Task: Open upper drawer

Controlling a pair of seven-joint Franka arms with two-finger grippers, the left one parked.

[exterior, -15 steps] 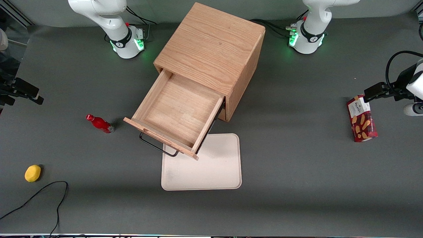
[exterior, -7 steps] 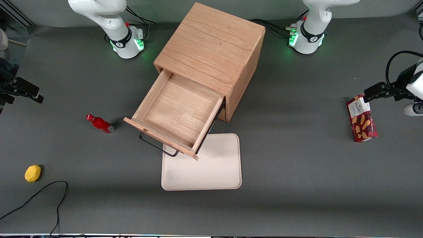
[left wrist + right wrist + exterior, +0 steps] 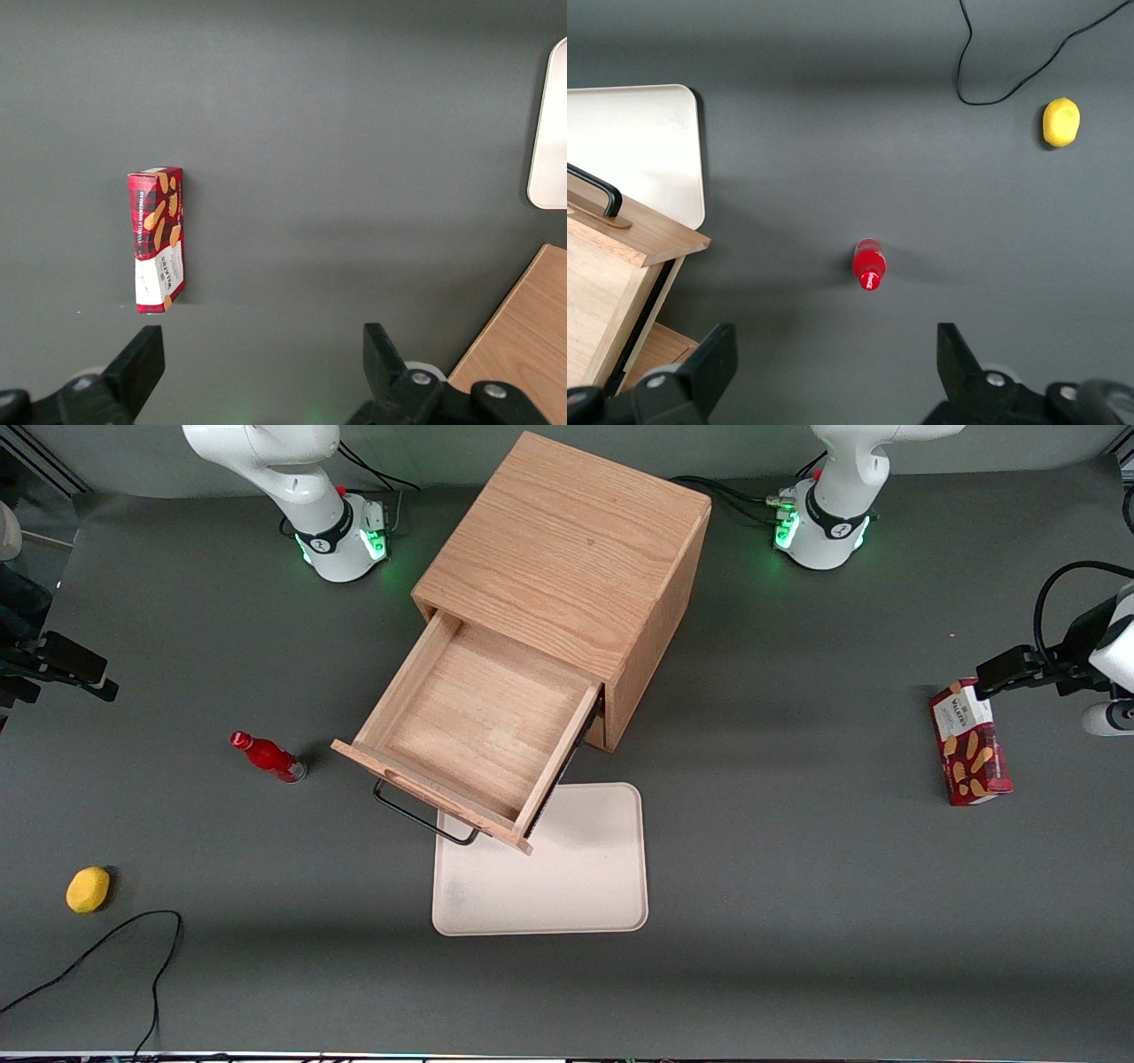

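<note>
Upper drawer (image 3: 474,735) is pulled well out of the wooden cabinet (image 3: 567,549), inside bare, its black wire handle (image 3: 423,819) overhanging the edge of the beige tray (image 3: 567,877). Judging by that, the pull is done and this is the retreat/finish step. Claw (image 3: 833,372) hangs high over the bench (image 3: 797,912), well apart from the cabinet toward the working arm's end, fingers spread wide and holding nothing; the red bottle (image 3: 868,265) stands on the bench below it. A lemon (image 3: 1061,121) and a black cable (image 3: 1001,71) lie farther from the cabinet. Next move probably needs nothing beyond parking clear; no regrasp looks necessary.
</note>
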